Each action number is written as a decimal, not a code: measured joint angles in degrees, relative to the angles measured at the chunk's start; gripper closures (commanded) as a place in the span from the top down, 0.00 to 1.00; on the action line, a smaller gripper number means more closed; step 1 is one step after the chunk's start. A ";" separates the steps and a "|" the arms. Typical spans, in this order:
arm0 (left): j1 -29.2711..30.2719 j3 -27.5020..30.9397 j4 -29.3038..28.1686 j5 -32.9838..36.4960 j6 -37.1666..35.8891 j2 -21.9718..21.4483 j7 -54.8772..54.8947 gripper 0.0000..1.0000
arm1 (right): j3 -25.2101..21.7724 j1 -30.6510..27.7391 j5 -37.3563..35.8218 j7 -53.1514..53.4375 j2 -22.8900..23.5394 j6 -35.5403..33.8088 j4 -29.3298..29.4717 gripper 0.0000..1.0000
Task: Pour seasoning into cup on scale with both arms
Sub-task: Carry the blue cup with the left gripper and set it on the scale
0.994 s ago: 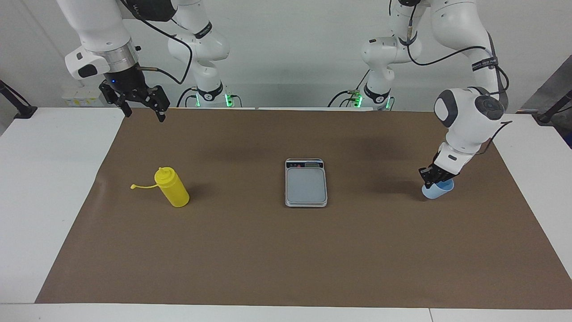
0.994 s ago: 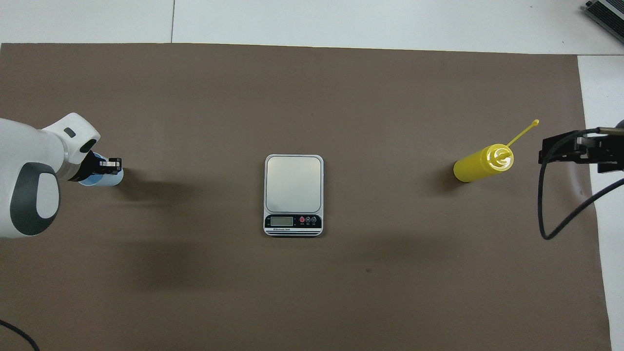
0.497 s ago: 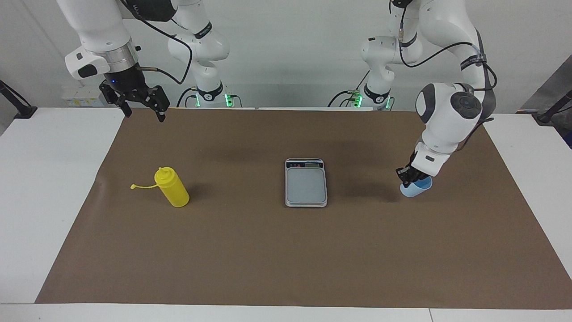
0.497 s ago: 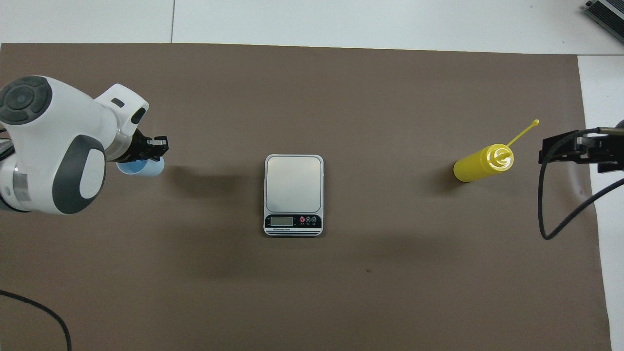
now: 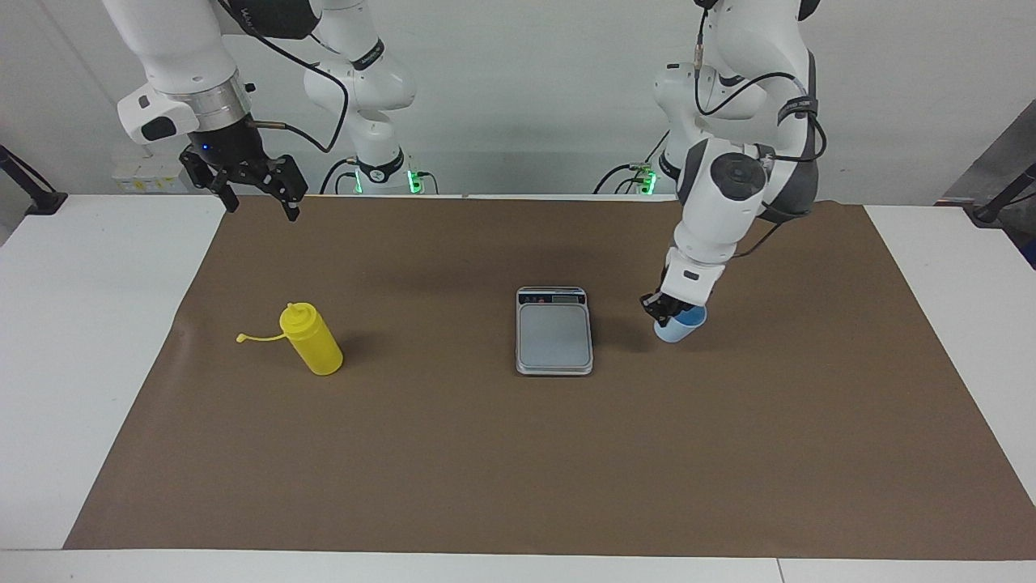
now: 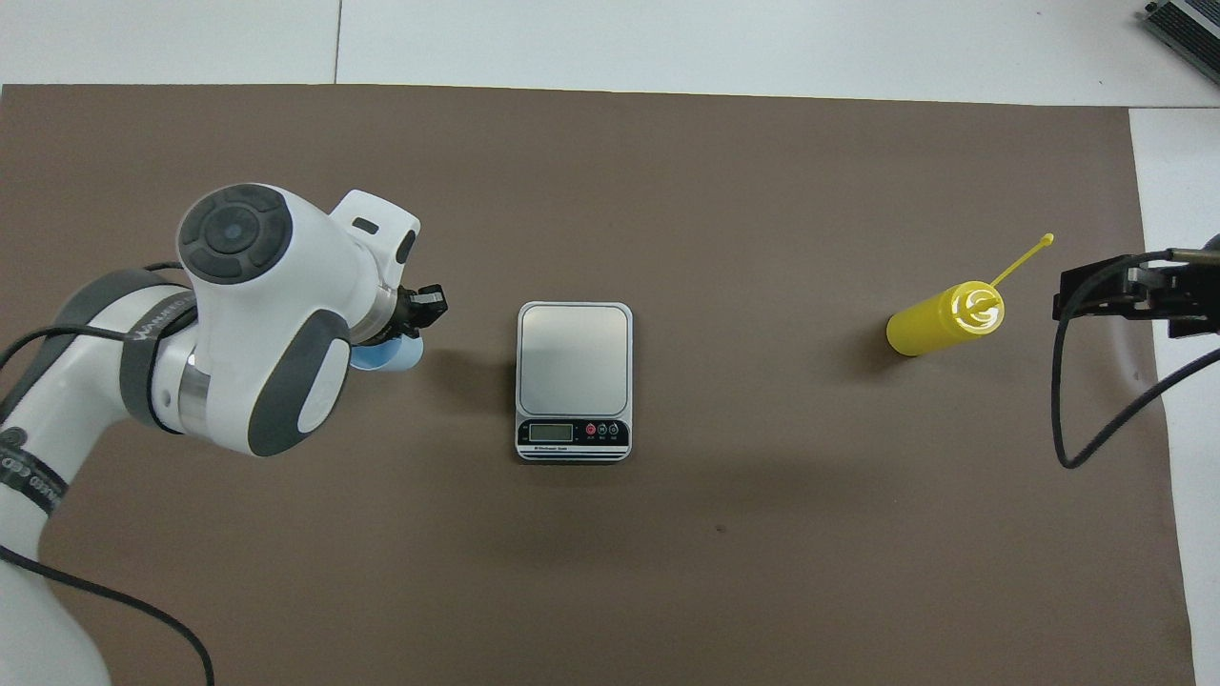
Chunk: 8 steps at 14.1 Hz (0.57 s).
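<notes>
My left gripper [image 5: 665, 307] is shut on the rim of the light-blue cup [image 5: 681, 329], holding it low over the mat right beside the scale [image 5: 554, 334], toward the left arm's end. In the overhead view the arm's wrist hides most of the cup [image 6: 393, 355] and the left gripper [image 6: 422, 314]. The silver scale [image 6: 574, 360] has a bare plate. The yellow seasoning bottle [image 5: 313, 341] stands upright toward the right arm's end, its cap strap sticking out. My right gripper [image 5: 261, 209] hangs open and high over the mat's edge, nothing in it; the bottle [image 6: 939, 321] sits beside it.
A brown mat [image 5: 518, 453] covers the white table [image 5: 73, 324]. A black cable [image 6: 1060, 400] loops down from the right arm over the mat's edge. A dark device [image 6: 1187, 24] sits at the table's corner.
The left arm has carried the cup across the mat from the left arm's end to just beside the scale. The right arm, bottle and scale have not moved.
</notes>
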 measured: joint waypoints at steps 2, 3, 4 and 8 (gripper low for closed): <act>-2.76 -0.04 0.53 0.00 0.04 0.00 -4.63 0.00 | 0.00 0.00 0.00 0.00 0.00 0.00 0.00 1.00; -3.82 -0.04 0.87 0.00 0.04 0.00 -6.19 0.00 | 0.00 0.00 0.00 0.00 0.00 0.00 0.00 1.00; -4.76 0.00 1.22 0.00 0.04 0.00 -7.56 0.00 | 0.00 0.00 0.00 0.00 0.00 0.00 0.00 1.00; -7.77 -0.02 2.42 0.00 -0.02 0.19 -11.02 0.00 | 0.00 0.00 0.00 0.00 0.00 0.00 0.00 1.00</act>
